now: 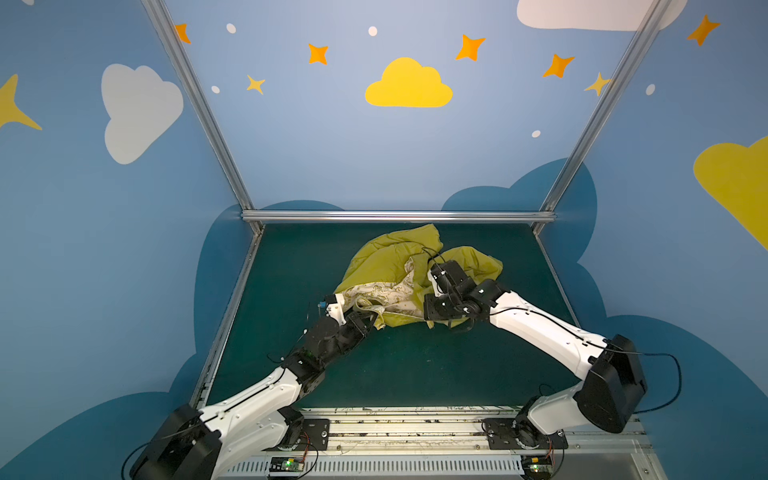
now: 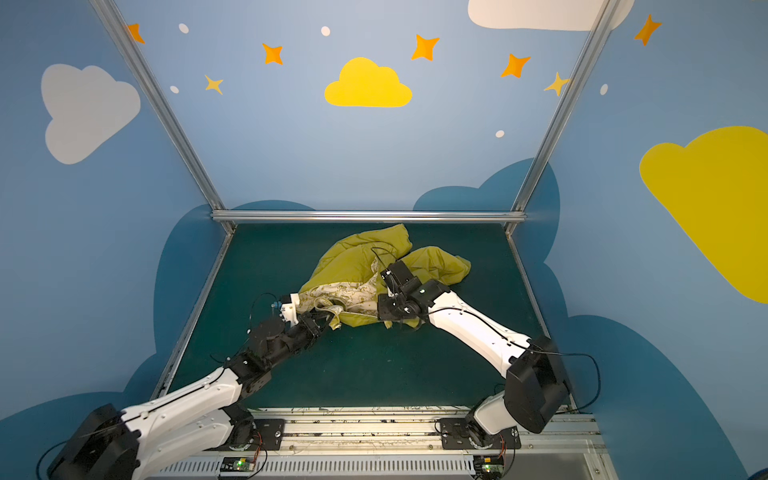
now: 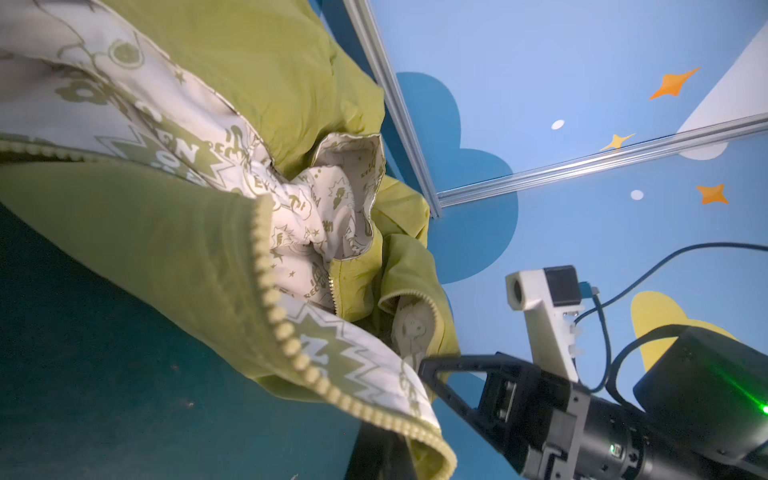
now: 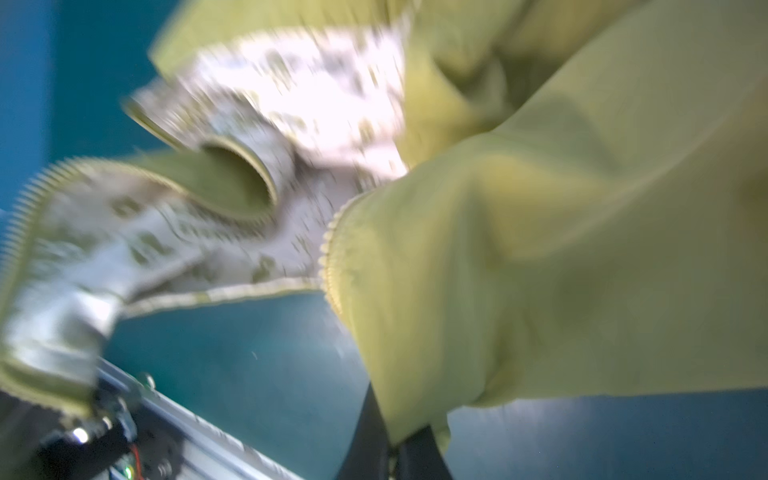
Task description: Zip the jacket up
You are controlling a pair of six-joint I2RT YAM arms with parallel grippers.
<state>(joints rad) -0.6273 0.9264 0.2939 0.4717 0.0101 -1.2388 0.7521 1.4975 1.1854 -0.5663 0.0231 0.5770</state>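
— What covers the floor?
— A dark green mat (image 1: 415,374), lower middle of frame; a metal rail (image 1: 415,436) along the bottom edge.
— And behind?
— Blue walls (image 1: 311,145), a yellow cloud (image 1: 408,85) top centre, orange stars (image 1: 318,54) beside it, silver posts (image 1: 199,108) slanting either side.

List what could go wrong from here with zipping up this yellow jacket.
1. The crumpled mustard-yellow fabric jacket lies open, its two zipper tooth rows curled and apart; pulling may twist them instead of lining them up.
2. The right jaws, closed, pinch plain yellow cloth, not the teeth, so the hold may slip or bunch.
3. The left jaws, closed on the printed front edge, could drag the whole jacket across the green table.
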